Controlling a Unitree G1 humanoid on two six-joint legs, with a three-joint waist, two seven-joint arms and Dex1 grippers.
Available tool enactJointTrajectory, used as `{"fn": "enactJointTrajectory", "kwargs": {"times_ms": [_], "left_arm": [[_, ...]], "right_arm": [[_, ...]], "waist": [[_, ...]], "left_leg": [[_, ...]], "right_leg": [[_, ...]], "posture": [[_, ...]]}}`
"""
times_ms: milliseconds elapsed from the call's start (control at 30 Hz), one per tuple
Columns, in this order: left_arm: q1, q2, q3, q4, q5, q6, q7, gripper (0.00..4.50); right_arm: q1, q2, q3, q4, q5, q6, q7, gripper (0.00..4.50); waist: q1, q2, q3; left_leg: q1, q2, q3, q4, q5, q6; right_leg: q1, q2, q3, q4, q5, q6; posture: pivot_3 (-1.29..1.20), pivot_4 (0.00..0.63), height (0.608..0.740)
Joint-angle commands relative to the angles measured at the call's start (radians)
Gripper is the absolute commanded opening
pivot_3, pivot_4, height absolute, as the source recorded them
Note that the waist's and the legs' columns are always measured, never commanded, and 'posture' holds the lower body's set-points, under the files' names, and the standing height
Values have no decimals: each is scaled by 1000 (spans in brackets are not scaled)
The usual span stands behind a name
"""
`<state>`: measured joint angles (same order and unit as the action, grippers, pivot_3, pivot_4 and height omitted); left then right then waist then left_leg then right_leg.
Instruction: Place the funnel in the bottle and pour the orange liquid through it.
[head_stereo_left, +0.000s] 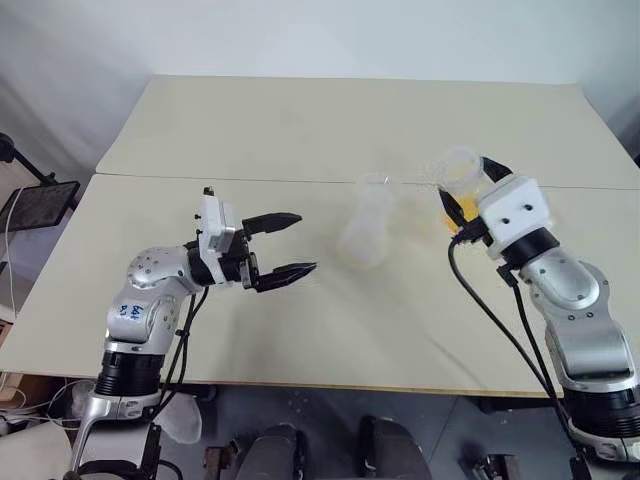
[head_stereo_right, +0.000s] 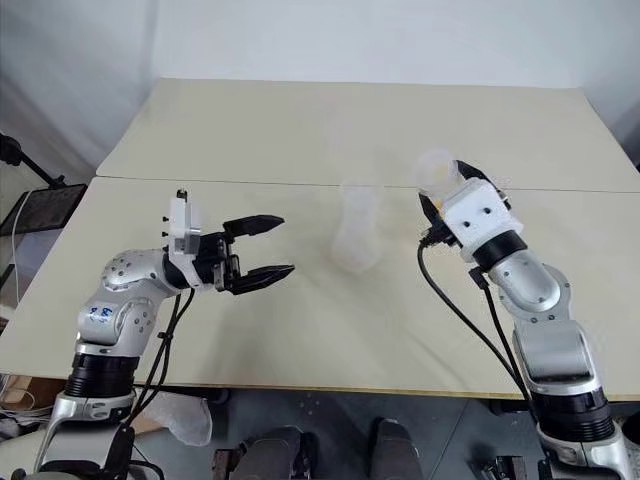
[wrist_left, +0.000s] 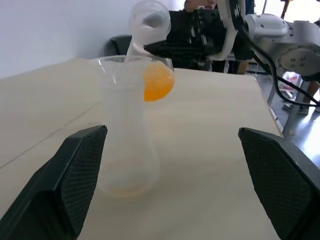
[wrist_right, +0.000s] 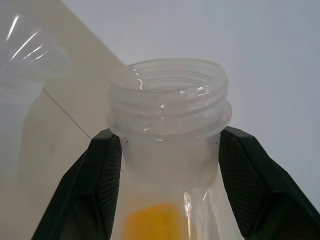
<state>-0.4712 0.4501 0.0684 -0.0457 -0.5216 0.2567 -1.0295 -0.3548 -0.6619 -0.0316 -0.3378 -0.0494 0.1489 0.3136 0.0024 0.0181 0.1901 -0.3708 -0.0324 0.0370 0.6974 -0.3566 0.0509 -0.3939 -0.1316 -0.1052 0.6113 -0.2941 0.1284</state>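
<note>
Right hand pinching jar below threaded neck, orange liquid inside; light, slick, squashy plastic. Left hand spread, beside bottle with funnel.

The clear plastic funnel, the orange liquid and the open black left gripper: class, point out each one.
Clear plastic funnel (wrist_left: 131, 61), left wrist view: rim atop the standing bottle.
Orange liquid (wrist_right: 156, 221), right wrist view: blob inside the held container.
Left gripper (head_stereo_left: 293, 243), left eye view: gap between fingertips.
</note>
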Motion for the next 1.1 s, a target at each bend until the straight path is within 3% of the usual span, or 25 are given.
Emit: {"fn": "enactJointTrajectory", "kwargs": {"times_ms": [33,433,1100], "left_arm": [[15,-12,20,-42,-8,-28,34,4500],[34,-41,11,-60,19,-68,135,4500],[35,-44,-14,-74,16,-65,138,4500]], "right_arm": [[-51,-10,23,6,-74,-58,5,2458],[-169,-2,156,125,-339,-180,-26,2458],[-201,-25,165,158,-575,-298,-64,2458]], "waist": [[-2,0,0],[-1,0,0],[-3,0,0]], "left_leg": [[0,0,0,0,0,0],[0,0,0,0,0,0],[0,0,0,0,0,0]], "right_leg": [[0,0,0,0,0,0],[0,0,-2,0,0,0],[0,0,-2,0,0,0]], "posture": [[0,150,740],[0,150,740],[0,150,740]]}}
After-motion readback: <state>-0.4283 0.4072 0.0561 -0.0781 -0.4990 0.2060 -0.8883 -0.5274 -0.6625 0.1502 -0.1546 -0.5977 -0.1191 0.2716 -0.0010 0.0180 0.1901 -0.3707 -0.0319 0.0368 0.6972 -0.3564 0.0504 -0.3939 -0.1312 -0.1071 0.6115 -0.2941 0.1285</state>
